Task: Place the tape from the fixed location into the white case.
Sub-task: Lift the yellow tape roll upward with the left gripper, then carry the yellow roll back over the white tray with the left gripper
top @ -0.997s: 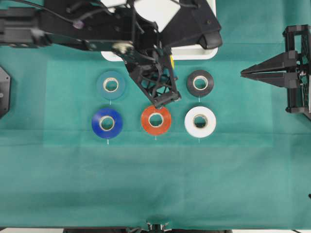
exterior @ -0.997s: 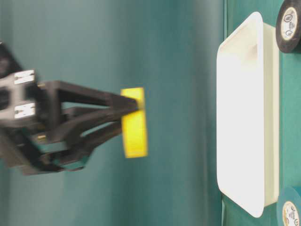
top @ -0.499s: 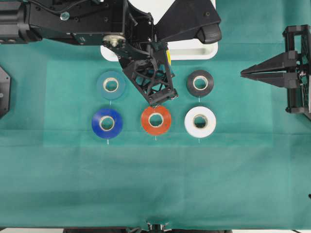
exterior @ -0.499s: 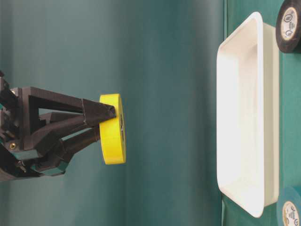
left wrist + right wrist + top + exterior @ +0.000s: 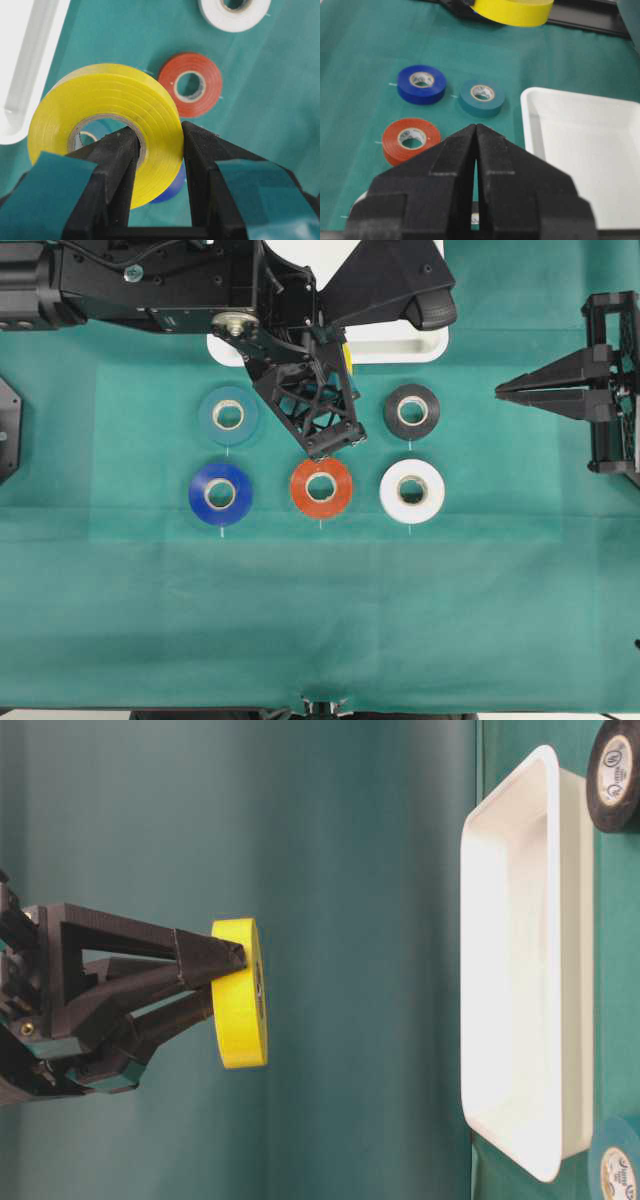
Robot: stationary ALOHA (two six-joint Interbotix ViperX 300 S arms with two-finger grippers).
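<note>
Above the worktop, well short of the white case point(image 5: 520, 970) | left claw point(image 5: 157, 145) clamps the tape point(image 5: 107, 125), one finger through the core, one outside | right claw point(image 5: 476, 145) closed, empty | roll looks light, stiff, smooth; wall grip suits it

A green cloth point(image 5: 320, 610) covers the table. On it lie the white case point(image 5: 520, 970), a teal roll point(image 5: 228, 415), black roll point(image 5: 412, 411), blue roll point(image 5: 220, 493), orange-red roll point(image 5: 321, 487) and white roll point(image 5: 412, 490).

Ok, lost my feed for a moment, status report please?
Left claw shut on the yellow tape, held in the air short of the white case. Right claw shut, empty, parked. Nothing in the way.
</note>
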